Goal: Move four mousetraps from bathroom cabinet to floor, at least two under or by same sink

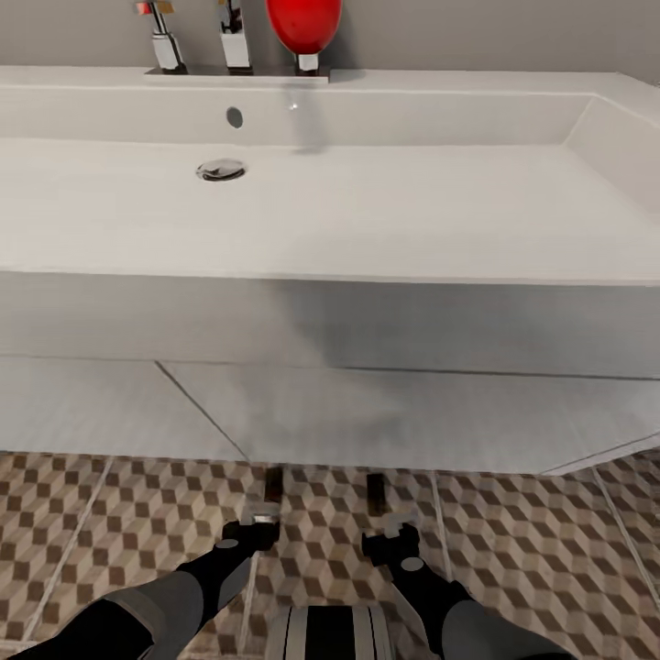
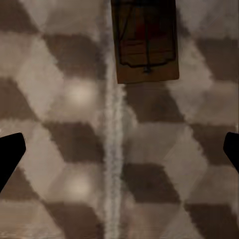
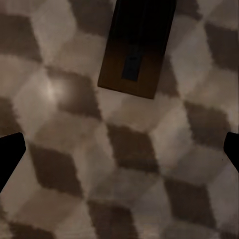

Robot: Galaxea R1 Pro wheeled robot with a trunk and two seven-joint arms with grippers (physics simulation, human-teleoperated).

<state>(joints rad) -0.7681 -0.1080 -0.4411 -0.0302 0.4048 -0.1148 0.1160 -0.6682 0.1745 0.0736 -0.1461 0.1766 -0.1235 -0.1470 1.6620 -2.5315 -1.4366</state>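
Note:
Two mousetraps lie flat on the cube-patterned bathroom floor (image 1: 137,513), right at the front edge of the sink (image 1: 367,211), one at left (image 1: 273,486) and one at right (image 1: 374,492). My left gripper (image 1: 258,530) hovers just short of the left one, my right gripper (image 1: 390,541) just short of the right one. In the left wrist view the tan mousetrap (image 2: 146,42) with black wire and a red mark lies beyond the open, empty left gripper (image 2: 119,154). Seen from the right wrist, the other mousetrap (image 3: 137,47) lies in shadow beyond the open right gripper (image 3: 119,154). The cabinet is in view.
The white basin spans the whole width ahead, with chrome taps (image 1: 165,41), a round drain (image 1: 221,169) and a red bottle (image 1: 303,26) on its back ledge. Its underside overhangs the floor just beyond the grippers. Open tiled floor lies to both sides.

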